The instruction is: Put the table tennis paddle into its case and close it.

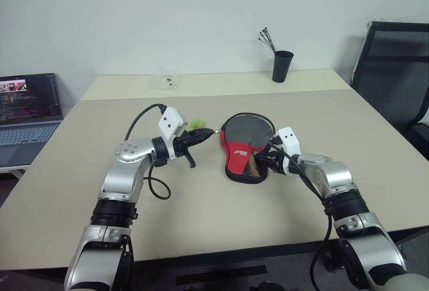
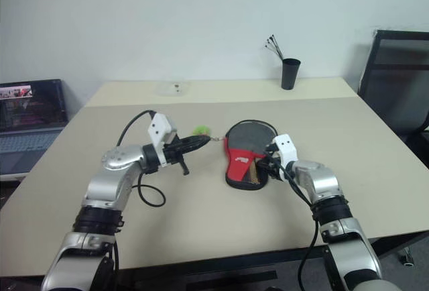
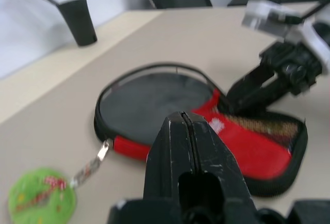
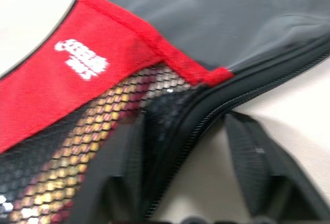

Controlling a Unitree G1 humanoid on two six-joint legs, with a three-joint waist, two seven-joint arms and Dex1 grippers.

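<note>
A black fabric paddle-shaped zip case with a red panel, white logo and mesh pocket (image 1: 246, 147) lies flat on the pale beige bench (image 1: 201, 224), just right of centre in the left eye view. Through the mesh I can see light wood, so I judge the table tennis paddle with its black rubber face and short wooden handle (image 4: 67, 182) is already inside. The zip around the rim looks closed.

My left fingers (image 1: 201, 135) are pressed fully together, just left of the case's round end. Whether they pinch anything I cannot tell. A small round green charm on a cord (image 3: 40, 201) sits near them, at the lower left of the left wrist view.

My right fingers (image 1: 263, 158) are partly apart, straddling the case's zip edge at the handle end. One finger lies over the mesh, the other on the bench beside it.

The case looks soft, light and floppy, the paddle inside stiff. I would pin the narrow handle end, where the fabric is backed by wood, and pull the zip tab.
</note>
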